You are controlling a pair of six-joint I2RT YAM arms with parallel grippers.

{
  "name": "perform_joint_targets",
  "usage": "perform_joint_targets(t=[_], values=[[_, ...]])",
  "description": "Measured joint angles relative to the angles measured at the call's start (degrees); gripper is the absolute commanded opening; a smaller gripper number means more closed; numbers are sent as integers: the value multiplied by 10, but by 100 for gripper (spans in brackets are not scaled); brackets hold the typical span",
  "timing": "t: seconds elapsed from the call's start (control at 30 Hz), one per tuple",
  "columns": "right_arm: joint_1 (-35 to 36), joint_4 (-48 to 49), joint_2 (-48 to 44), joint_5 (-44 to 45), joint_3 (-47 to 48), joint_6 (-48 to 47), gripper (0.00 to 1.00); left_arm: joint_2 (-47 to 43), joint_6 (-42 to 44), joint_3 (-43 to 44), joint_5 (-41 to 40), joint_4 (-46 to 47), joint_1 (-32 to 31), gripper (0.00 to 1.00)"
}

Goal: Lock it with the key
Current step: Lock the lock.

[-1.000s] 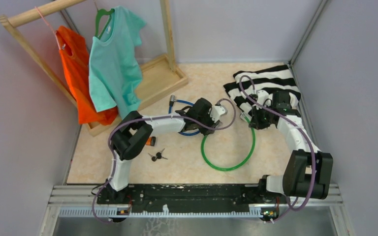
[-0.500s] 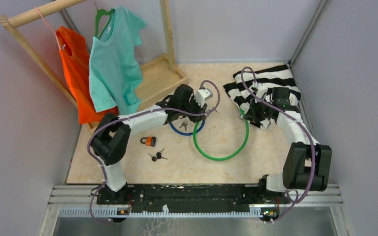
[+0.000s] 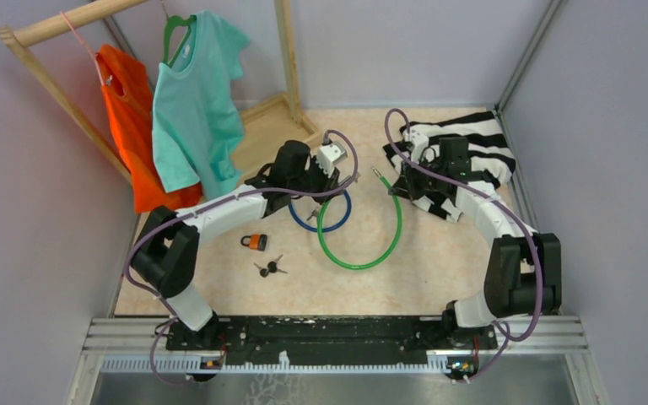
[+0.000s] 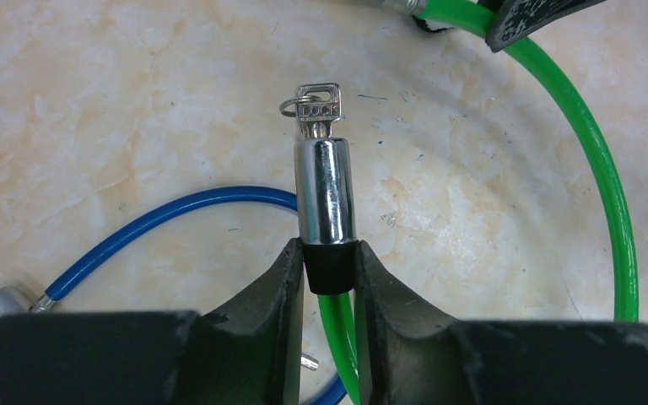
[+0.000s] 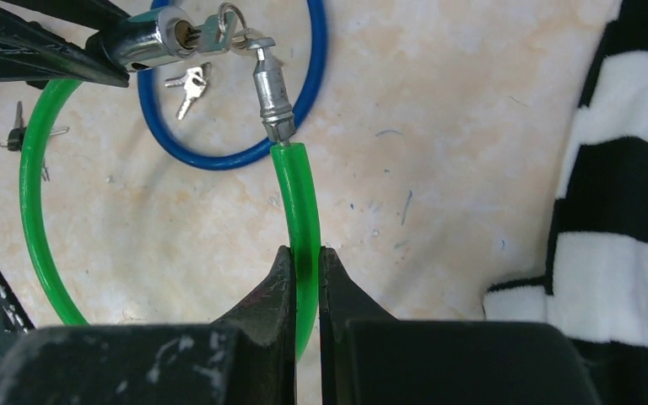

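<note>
Since a second ago, both arms have swung the green cable lock (image 3: 400, 221) leftward over the worktop (image 3: 439, 253), as we see from above. Left wrist: our left claw (image 4: 329, 261) nips the black collar of the chrome barrel (image 4: 324, 190), with the key (image 4: 319, 108) seated in its tip. Right wrist: our right claw (image 5: 305, 257) is clamped tight on that cable below its pin (image 5: 272, 89).

Only one word can be read here: LOCK, stamped in small capitals across the flat metal head of the key (image 4: 319, 108). That key sits straight ahead of the left gripper (image 4: 329, 268), sticking out of the far end of the chrome lock barrel (image 4: 324, 190) pinched between its fingers (image 4: 280, 291). Seen from the wrist, the letters stand upright, just beside the key's split ring (image 4: 288, 106).
</note>
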Motion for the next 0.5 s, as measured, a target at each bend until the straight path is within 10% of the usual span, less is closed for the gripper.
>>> perform_joint_targets(t=[0.5], values=[[92, 35, 31, -29, 14, -26, 0, -32, -4, -30, -38, 9, 10, 0]])
